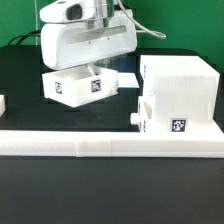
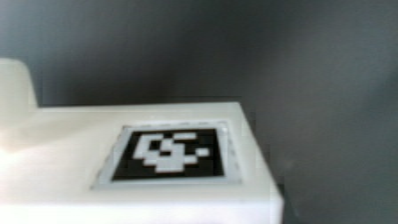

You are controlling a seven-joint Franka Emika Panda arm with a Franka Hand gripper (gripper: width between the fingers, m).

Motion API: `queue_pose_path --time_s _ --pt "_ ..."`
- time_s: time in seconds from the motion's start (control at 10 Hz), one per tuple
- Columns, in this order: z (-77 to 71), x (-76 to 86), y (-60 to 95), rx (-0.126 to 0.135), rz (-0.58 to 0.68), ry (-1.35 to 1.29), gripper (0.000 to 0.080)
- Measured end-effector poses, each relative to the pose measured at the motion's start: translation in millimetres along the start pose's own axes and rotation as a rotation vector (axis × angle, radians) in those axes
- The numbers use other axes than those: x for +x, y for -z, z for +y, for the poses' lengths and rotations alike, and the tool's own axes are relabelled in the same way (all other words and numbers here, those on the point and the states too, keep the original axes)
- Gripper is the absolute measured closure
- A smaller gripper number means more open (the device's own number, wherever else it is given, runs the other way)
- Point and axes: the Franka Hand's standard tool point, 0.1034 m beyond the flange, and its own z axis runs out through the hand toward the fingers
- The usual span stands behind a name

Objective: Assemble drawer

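A small flat white drawer box (image 1: 80, 85) with two black-and-white tags on its front hangs tilted under my gripper (image 1: 88, 68), left of centre in the exterior view. The white hand sits right on top of it and the fingers reach into its open top, shut on its wall. The large hollow white shell (image 1: 180, 95) stands at the exterior view's right, a tag low on its front, a short gap from the box. The wrist view shows a white box face (image 2: 71, 140) with a tag (image 2: 173, 153) very close; my fingertips do not show there.
The long low white L-shaped border rail (image 1: 110, 143) runs across the front of the black table. A small white part (image 1: 3, 103) shows at the exterior view's left edge. Cables hang behind the arm.
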Motion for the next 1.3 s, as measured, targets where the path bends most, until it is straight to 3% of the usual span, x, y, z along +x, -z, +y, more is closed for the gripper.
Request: queue_pose_path --time_s 0.1,0.5,0.8,1.0,1.3 --pt "-0.3 8.8 1.6 -0.001 -0.015 0.06 0.0757" --pt "0.0 1.8 -2.2 0.003 -0.025 0.343 0.0757" --pt "8.7 8.3 -0.4 0.036 -0.051 0.592 0.0757" --pt "8.0 6.3 -2.1 0.041 -0.052 0.635 0.0757" --pt "25.2 23.3 0.6 0.044 -0.049 0.639 0.0757"
